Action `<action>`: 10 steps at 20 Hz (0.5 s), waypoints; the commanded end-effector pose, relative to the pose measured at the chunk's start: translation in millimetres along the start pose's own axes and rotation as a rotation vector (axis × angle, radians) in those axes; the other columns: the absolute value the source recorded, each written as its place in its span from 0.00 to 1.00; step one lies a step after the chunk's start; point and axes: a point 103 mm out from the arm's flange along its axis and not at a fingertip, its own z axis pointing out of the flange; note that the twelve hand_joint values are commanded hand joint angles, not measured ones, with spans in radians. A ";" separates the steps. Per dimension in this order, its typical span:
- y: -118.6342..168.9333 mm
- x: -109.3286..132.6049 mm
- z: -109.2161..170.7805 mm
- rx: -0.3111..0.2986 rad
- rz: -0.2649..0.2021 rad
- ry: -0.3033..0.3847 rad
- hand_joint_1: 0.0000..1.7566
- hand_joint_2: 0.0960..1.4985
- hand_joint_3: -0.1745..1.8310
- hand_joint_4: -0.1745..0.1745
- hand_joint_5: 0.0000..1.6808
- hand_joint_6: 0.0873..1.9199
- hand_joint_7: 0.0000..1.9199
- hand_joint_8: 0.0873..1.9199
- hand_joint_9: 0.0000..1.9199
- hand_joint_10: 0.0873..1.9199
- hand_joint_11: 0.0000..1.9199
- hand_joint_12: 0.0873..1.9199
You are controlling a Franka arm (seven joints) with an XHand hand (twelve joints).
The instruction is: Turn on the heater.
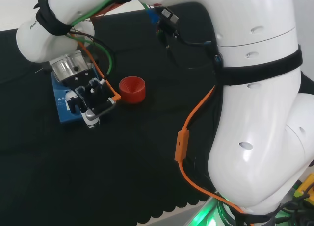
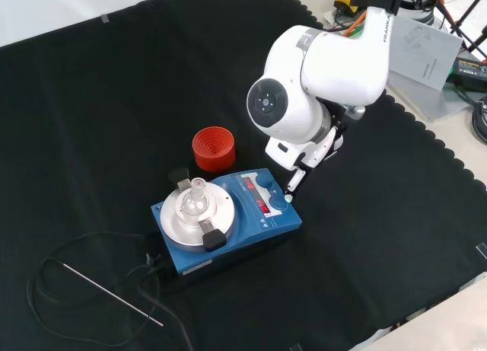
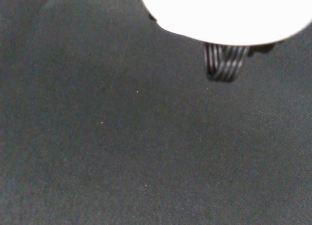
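Note:
The heater (image 2: pixel 228 231) is a blue box with a round silver plate (image 2: pixel 190 210) and a front panel with a red display and a blue knob (image 2: pixel 280 202). A small clear glass piece stands on the plate. In the front view my hand (image 2: pixel 300 172) comes down from behind the arm's big white link, and one straight finger (image 2: pixel 292 186) reaches the heater's corner beside the knob. In the head view the hand (image 1: pixel 91 96) hangs over the heater (image 1: pixel 61 106) and hides most of it. It holds nothing. A ribbed finger part (image 3: pixel 224 64) shows over bare cloth in the wrist view.
A red ribbed ring (image 2: pixel 213 148) stands on the cloth just behind the heater in the front view, also red ring (image 1: pixel 132 88). A thin metal probe (image 2: pixel 110 292) and a black cable (image 2: pixel 91 244) lie left of the heater. Papers and cables lie off the cloth's far right corner.

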 end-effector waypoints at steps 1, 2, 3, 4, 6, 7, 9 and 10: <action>0.3 -0.9 0.7 0.001 0.001 0.003 0.90 0.23 0.79 0.30 0.14 0.22 0.82 1.00 0.88 0.93 0.80 0.78; 0.4 -0.9 0.9 0.002 0.001 0.004 0.90 0.23 0.79 0.30 0.14 0.22 0.82 1.00 0.88 0.93 0.80 0.78; 0.5 -1.0 1.1 0.003 0.001 0.005 0.90 0.23 0.79 0.30 0.14 0.22 0.82 1.00 0.88 0.93 0.80 0.78; 0.6 -1.1 1.4 0.005 0.001 0.005 0.90 0.23 0.79 0.30 0.14 0.22 0.82 1.00 0.88 0.93 0.80 0.78; 0.9 -1.3 1.8 0.006 0.002 0.006 0.90 0.23 0.79 0.30 0.14 0.22 0.82 1.00 0.88 0.93 0.80 0.78; 1.0 -1.4 2.0 0.006 0.002 0.006 0.90 0.23 0.79 0.30 0.14 0.22 0.82 1.00 0.88 0.93 0.80 0.78; 1.2 -1.7 2.3 0.006 0.003 0.007 0.90 0.23 0.79 0.30 0.14 0.22 0.82 1.00 0.88 0.93 0.80 0.78; 1.3 -1.9 2.3 0.006 0.003 0.007 0.90 0.23 0.79 0.30 0.14 0.23 0.82 1.00 0.88 0.93 0.80 0.78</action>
